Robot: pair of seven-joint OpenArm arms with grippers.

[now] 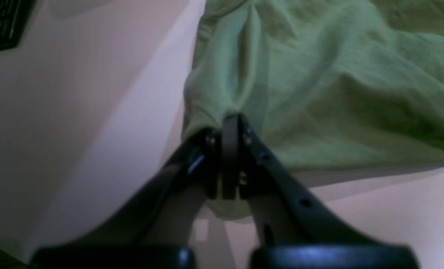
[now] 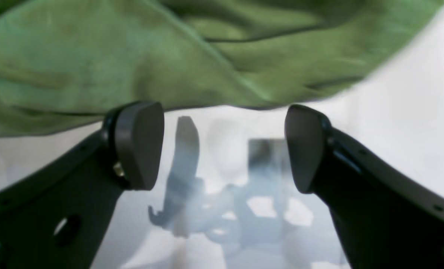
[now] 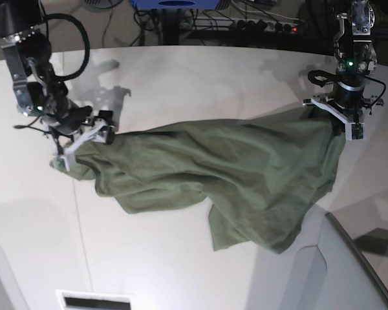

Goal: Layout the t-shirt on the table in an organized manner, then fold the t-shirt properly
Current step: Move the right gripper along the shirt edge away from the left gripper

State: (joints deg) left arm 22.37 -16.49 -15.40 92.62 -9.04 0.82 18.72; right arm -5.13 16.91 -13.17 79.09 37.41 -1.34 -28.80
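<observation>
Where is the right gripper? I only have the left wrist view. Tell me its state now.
Observer: The right gripper is open, with no cloth between its fingers. The t-shirt edge lies just beyond the tips.
Operator: Report the shirt's overall shape.
Observer: In the base view it is a wrinkled band across the table between both arms, not flat.
Operator: Say where the slack is.
Observer: A loose flap trails toward the table's near edge, closer to the left gripper.
</observation>
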